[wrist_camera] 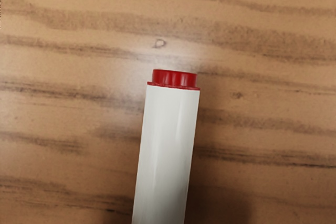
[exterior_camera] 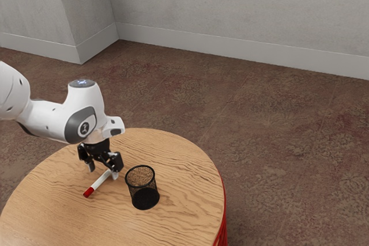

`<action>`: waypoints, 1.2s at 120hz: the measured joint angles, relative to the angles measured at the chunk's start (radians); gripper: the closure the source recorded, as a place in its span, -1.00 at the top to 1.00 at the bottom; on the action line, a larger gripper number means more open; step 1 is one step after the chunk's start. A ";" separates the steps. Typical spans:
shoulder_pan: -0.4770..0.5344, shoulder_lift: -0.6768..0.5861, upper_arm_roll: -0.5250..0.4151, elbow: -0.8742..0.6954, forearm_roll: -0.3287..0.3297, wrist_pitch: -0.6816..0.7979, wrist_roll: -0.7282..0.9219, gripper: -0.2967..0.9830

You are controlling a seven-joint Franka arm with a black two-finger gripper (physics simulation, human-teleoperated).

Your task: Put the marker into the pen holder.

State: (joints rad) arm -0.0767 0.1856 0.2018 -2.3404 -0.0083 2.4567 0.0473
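Note:
In the exterior view, my gripper [exterior_camera: 103, 170] is low over the wooden table, its two fingers standing apart. The marker [exterior_camera: 101, 182] lies on the table with its white end beneath the gripper, close to the finger nearer the pen holder, and its red cap out on the near side. Just to the exterior view's right of the gripper, the black mesh pen holder [exterior_camera: 143, 188] stands upright. In the wrist view, the marker's white barrel [wrist_camera: 167, 150] and red end plug are seen over the wood grain. Whether a finger touches the marker, I cannot tell.
The round wooden table [exterior_camera: 179, 217] has its curved edge a short way beyond the pen holder, toward the exterior view's right. Brown patterned floor [exterior_camera: 277, 142] surrounds it, and grey walls [exterior_camera: 230, 4] stand behind.

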 joint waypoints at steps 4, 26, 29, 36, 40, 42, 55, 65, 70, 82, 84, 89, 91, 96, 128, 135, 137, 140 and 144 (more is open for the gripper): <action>0.000 0.001 0.000 0.000 0.000 0.005 0.000 0.52; 0.020 0.030 -0.002 0.008 0.004 0.034 0.003 0.51; 0.020 0.034 -0.002 0.011 0.004 0.036 0.004 0.51; 0.021 0.042 -0.002 0.015 0.004 0.041 0.006 0.50; 0.021 0.047 -0.003 0.019 0.004 0.043 0.007 0.50; 0.022 0.050 -0.004 0.023 0.004 0.044 0.008 0.50; 0.022 0.067 -0.009 0.042 0.004 0.049 0.012 0.49; 0.021 0.076 -0.010 0.056 0.004 0.051 0.014 0.48; 0.022 0.079 -0.010 0.059 0.004 0.052 0.016 0.48; 0.021 0.080 -0.010 0.060 0.003 0.054 0.018 0.42; 0.022 0.080 -0.011 0.060 0.003 0.054 0.018 0.40; 0.021 0.076 -0.011 0.069 0.004 0.054 0.018 0.35; 0.021 0.076 -0.011 0.071 0.004 0.054 0.018 0.33; 0.021 0.075 -0.011 0.076 0.005 0.054 0.019 0.27; 0.021 0.074 -0.012 0.073 0.005 0.052 0.020 0.07; 0.021 0.072 -0.012 0.072 0.004 0.051 0.020 0.04; 0.021 0.072 -0.012 0.072 0.004 0.051 0.020 0.02; 0.020 0.071 -0.012 0.072 0.004 0.050 0.020 0.00; 0.020 0.071 -0.012 0.071 0.004 0.049 0.020 -0.03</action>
State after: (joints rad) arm -0.0566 0.2562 0.1902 -2.2690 -0.0044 2.5061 0.0672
